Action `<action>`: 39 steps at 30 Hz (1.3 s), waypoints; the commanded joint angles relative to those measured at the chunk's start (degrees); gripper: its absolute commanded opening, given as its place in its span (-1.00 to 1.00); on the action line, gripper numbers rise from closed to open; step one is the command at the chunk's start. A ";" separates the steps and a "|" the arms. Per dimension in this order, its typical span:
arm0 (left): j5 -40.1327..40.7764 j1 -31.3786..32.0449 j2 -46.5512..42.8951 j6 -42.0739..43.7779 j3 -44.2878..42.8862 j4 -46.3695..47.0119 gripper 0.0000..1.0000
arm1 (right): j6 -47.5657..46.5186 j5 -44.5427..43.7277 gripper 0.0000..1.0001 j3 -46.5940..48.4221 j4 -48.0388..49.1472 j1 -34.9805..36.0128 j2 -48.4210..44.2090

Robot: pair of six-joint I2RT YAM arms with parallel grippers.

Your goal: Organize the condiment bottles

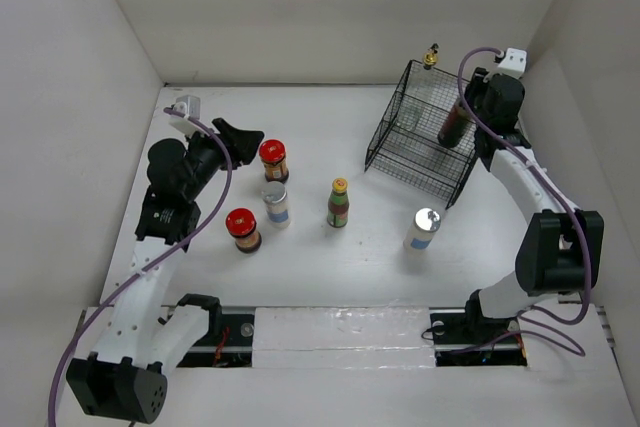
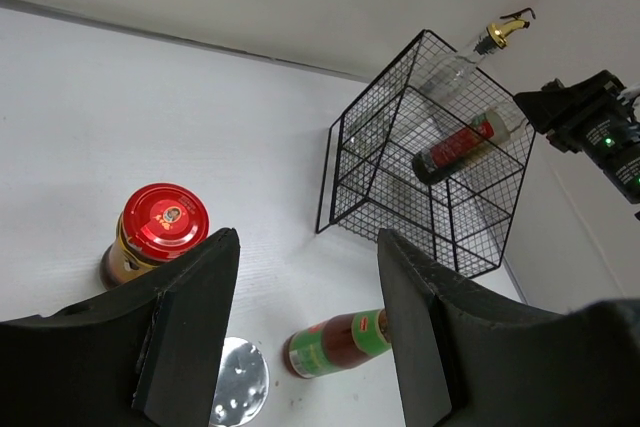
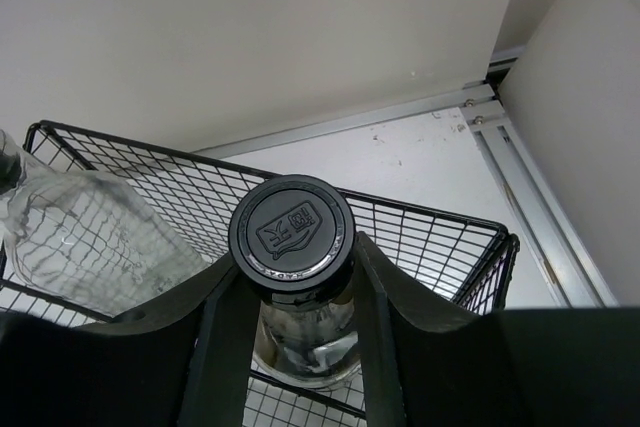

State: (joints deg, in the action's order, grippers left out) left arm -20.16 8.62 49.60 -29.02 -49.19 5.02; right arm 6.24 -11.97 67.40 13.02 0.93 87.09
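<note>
On the left of the white table, my left tool hangs spread wide, gripping nothing, just beside a red-lidded dark glass jar. A second red-lidded dark jar stands nearer me. Then come a silver-capped white bottle, a yellow-capped green bottle and another silver-capped white bottle — all upright and apart. Farther right, the black wire basket holds a gold-topped clear glass bottle. My right tool pinches a black-capped dark bottle just below its cap — its body inside the basket.
</note>
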 commanded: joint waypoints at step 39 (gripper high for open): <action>2.50 0.08 -2.14 -0.78 -0.12 0.61 0.20 | 25.03 -6.84 1.00 -11.41 -61.60 28.86 -42.17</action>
State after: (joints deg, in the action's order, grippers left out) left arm -18.39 8.62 48.69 -29.52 -49.15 4.80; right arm 25.85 -17.02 55.29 -35.75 28.62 46.17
